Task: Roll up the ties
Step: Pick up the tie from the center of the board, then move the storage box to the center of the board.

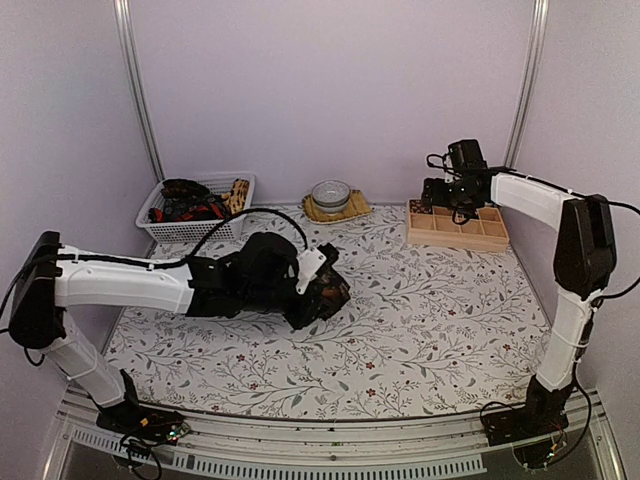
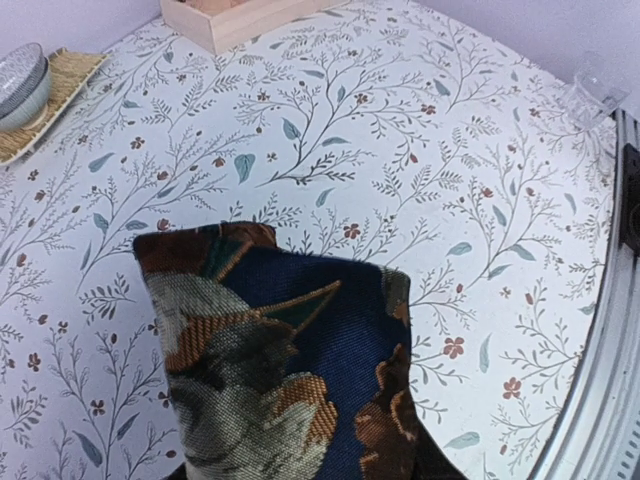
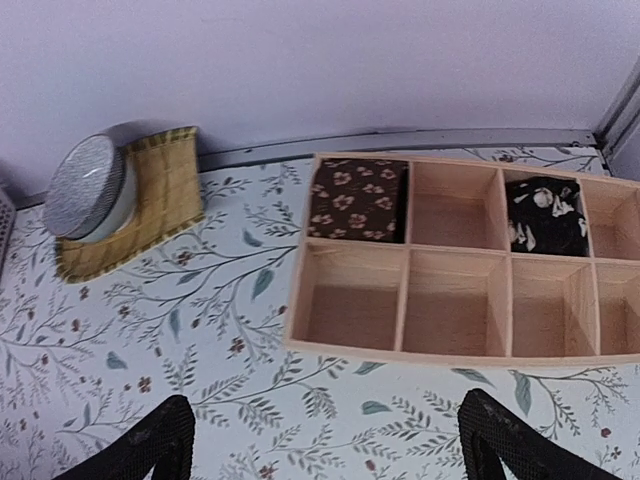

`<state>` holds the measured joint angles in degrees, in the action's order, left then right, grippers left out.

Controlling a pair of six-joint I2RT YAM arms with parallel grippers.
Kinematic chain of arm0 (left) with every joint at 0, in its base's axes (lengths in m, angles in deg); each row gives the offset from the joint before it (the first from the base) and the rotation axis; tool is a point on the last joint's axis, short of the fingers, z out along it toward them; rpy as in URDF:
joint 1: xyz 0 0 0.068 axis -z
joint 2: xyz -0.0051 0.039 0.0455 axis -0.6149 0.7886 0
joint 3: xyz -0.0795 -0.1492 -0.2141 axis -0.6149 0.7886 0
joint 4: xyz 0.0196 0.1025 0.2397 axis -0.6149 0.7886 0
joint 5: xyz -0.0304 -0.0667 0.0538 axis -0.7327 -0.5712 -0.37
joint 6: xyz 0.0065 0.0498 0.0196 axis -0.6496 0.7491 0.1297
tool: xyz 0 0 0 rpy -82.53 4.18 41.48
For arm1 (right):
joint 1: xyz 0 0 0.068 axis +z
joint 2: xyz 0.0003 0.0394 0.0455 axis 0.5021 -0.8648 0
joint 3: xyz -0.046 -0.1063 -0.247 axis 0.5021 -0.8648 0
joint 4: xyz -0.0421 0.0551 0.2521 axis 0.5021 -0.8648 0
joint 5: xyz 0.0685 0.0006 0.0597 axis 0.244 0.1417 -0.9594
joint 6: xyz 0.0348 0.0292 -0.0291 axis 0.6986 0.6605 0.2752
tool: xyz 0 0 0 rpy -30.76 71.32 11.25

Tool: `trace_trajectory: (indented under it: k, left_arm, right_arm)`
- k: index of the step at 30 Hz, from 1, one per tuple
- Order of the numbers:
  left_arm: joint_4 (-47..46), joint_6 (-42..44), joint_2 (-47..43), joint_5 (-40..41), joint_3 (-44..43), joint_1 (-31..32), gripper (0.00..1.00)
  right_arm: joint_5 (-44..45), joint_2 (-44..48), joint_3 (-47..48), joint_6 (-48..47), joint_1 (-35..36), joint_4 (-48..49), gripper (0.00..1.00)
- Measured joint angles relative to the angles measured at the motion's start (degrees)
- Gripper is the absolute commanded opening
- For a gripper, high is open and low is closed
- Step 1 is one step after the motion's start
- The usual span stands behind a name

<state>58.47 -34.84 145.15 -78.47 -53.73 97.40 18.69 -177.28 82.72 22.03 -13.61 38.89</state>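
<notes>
A rolled tie (image 2: 280, 370), dark blue with brown, grey and orange leaf shapes, fills the lower part of the left wrist view and hides the fingers. From above, my left gripper (image 1: 312, 285) is shut on this tie (image 1: 333, 293) just over the middle of the table. My right gripper (image 3: 325, 400) hangs open and empty over the cloth, just in front of the wooden box (image 3: 400, 350). In that box lie a brown flowered rolled tie (image 3: 357, 200) and a black one with white flowers (image 3: 545, 215). More ties (image 1: 185, 203) are heaped in the white basket (image 1: 240, 180).
A bowl (image 1: 330, 193) on a woven mat (image 1: 355, 210) stands at the back centre, seen too in the right wrist view as bowl (image 3: 90, 185). The wooden box (image 1: 480, 240) sits at the back right. A metal rail runs along the table's near edge.
</notes>
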Motion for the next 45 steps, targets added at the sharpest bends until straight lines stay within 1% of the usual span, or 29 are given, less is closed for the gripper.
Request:
trace_trajectory:
  k: [4,6,10,15,19,25,27,30,33,36,41,45]
  left_arm:
    - [2.8,0.0,-5.4,0.9,0.0,0.0,0.00]
    - [4.3,0.0,-8.0,1.6,0.0,0.0,0.00]
    - [7.1,-0.2,-12.9,3.4,0.0,0.0,0.00]
    - [9.3,-1.1,-17.4,5.6,0.0,-0.1,0.00]
    - [11.9,-2.4,-18.4,8.0,-0.1,-0.3,0.00]
    - [15.7,-3.9,-18.6,10.7,-0.7,-1.9,0.00]
    - [16.6,-4.0,-19.2,11.1,-1.2,-2.5,0.00]
    - [17.0,-3.9,-19.5,11.4,-2.7,-3.3,0.00]
    - [16.9,-3.5,-19.5,11.2,-3.5,-3.9,0.00]
    - [16.9,-2.4,-19.3,10.5,-3.9,-4.5,0.00]
    - [16.8,-0.2,-19.1,7.8,-4.2,-6.1,0.00]
    - [16.5,2.3,-19.2,5.6,-4.2,-7.1,0.00]
  right_arm:
    - [3.7,-8.9,7.6,-1.6,-4.2,-3.9,0.83]
    - [4.7,-12.8,10.5,-1.9,-6.4,-5.3,0.82]
    - [5.9,-18.3,14.4,-2.4,-9.6,-7.9,0.80]
    - [8.6,-23.2,18.9,-4.2,-11.2,-10.3,0.73]
    - [9.7,-25.5,19.8,-5.5,-11.1,-10.7,0.63]
    - [8.2,-27.4,20.2,-6.1,-10.9,-10.6,0.39]
    - [7.0,-27.4,20.1,-6.0,-10.8,-10.7,0.37]
    - [6.1,-27.4,18.9,-5.6,-10.5,-8.9,0.34]
    - [6.1,-27.2,16.7,-5.7,-9.7,-6.3,0.28]
    - [6.4,-26.0,13.1,-6.1,-7.8,-4.9,0.26]
    - [6.9,-19.6,3.0,-7.6,-1.7,-5.1,0.24]
    - [6.9,-14.2,-5.2,-9.4,5.3,-5.2,0.24]
